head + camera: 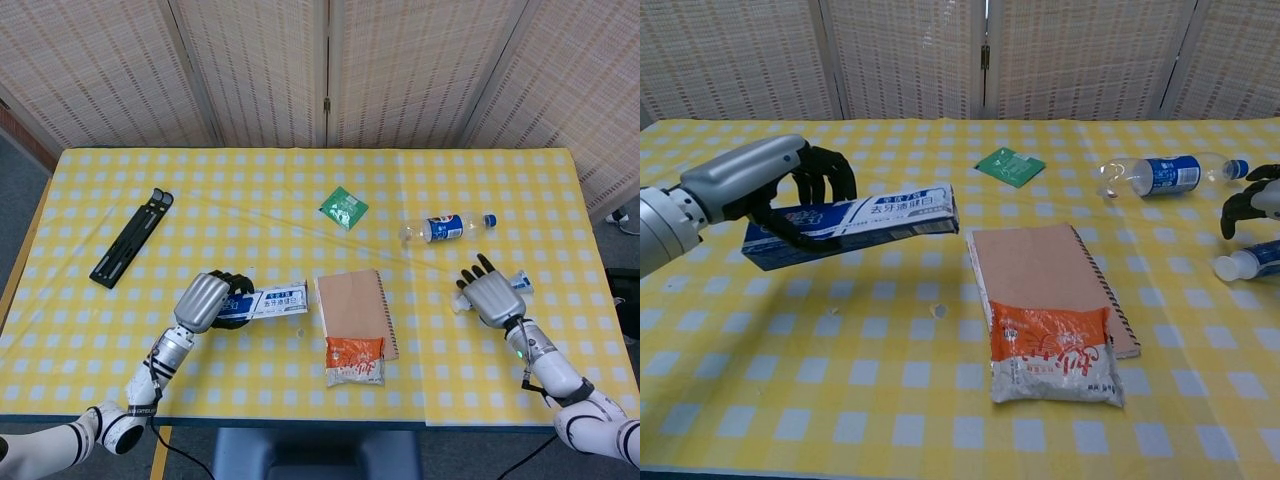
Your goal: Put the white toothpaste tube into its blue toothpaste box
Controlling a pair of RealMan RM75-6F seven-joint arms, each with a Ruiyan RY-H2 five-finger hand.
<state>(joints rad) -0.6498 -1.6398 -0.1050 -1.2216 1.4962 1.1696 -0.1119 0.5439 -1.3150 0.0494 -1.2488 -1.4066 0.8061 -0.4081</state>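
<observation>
Two hands are at work, and each carries its own risk. On the left, your left hand point(790, 185) grips the blue toothpaste box point(855, 225) near one end and holds it off the checked table point(300, 190), with the long free end sticking out toward the notebook point(1050, 280). Because the hold is so far from the middle, the box could droop or twist in your fingers, and squeezing harder would likely crush the cardboard mouth you need open. Keep that free end above the notebook and the orange packet point(1055, 355), or it may snag. Further right, the plastic bottle point(445, 228) lies near the tube and looks ready to roll if bumped. Your right hand point(490, 295) hovers over the white toothpaste tube point(1248, 261), which lies on the table at the right edge; its fingers are spread and curled downward, holding nothing as far as the views show. Close off-centre and the tube may squirt sideways or skid off the edge.
</observation>
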